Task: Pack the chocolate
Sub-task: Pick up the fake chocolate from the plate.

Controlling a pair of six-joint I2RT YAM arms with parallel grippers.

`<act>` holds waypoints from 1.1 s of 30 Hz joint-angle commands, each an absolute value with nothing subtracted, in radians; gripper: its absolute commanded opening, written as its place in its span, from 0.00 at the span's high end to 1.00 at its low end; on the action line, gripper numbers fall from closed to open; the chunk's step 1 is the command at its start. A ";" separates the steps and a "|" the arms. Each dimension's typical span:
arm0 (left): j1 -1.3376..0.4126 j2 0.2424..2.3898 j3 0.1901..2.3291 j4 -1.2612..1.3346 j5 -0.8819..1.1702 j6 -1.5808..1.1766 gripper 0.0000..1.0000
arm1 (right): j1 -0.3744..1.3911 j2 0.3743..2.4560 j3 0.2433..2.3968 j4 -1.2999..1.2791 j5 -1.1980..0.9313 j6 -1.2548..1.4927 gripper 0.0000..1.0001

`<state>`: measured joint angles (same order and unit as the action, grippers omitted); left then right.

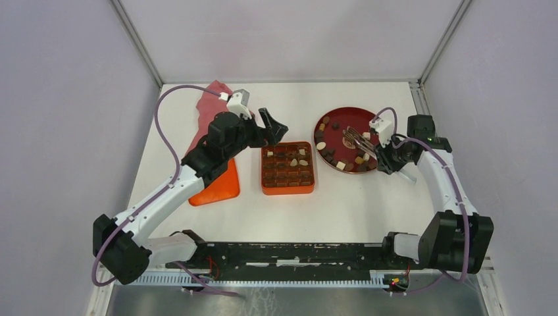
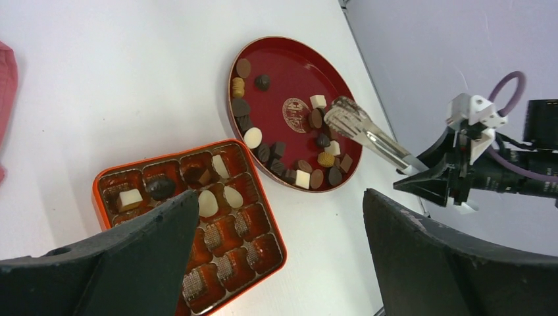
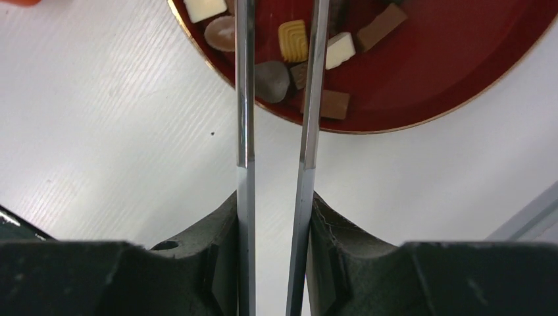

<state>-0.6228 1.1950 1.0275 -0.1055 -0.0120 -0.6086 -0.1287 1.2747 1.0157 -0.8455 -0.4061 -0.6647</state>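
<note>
Chocolate (image 2: 303, 179) scattered on red plate (image 2: 289, 72); tongs (image 2: 368, 135) over it; orange box (image 2: 97, 191) beside.

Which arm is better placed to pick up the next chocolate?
Right. The right hand grips tongs, tips over chocolate on the plate; the left hand hangs open, empty, by the orange box.

Bite-sized chocolate pieces (image 2: 253, 137) are dark brown, light brown and cream-white; one tan piece (image 3: 293, 39) is ribbed. The round plate (image 2: 289, 66) is dark red with a gold rim and a gold centre emblem. The square gridded box (image 1: 287, 192) is orange. The metal tongs (image 2: 368, 135) are silver, the counter (image 1: 342, 210) is white, and the cloth (image 1: 212, 105) is pink-red.
</note>
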 commanded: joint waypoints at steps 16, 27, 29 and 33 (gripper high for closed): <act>-0.616 1.191 0.959 -0.003 0.012 -0.747 0.02 | -0.032 1.302 0.887 -0.774 -0.341 -0.781 0.60; -0.617 1.209 0.968 -0.009 0.007 -0.750 0.03 | -0.031 1.351 0.910 -0.760 -0.372 -0.760 0.58; -0.617 1.211 0.969 -0.010 0.005 -0.750 0.03 | -0.031 1.363 0.914 -0.749 -0.372 -0.753 0.58; -0.617 1.211 0.971 -0.015 0.003 -0.750 0.03 | -0.031 1.394 0.933 -0.738 -0.376 -0.739 0.58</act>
<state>-0.6228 1.2095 0.9596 -0.0498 0.0242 -0.7177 -0.0288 1.3758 0.8806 -0.7807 -0.3607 -0.7616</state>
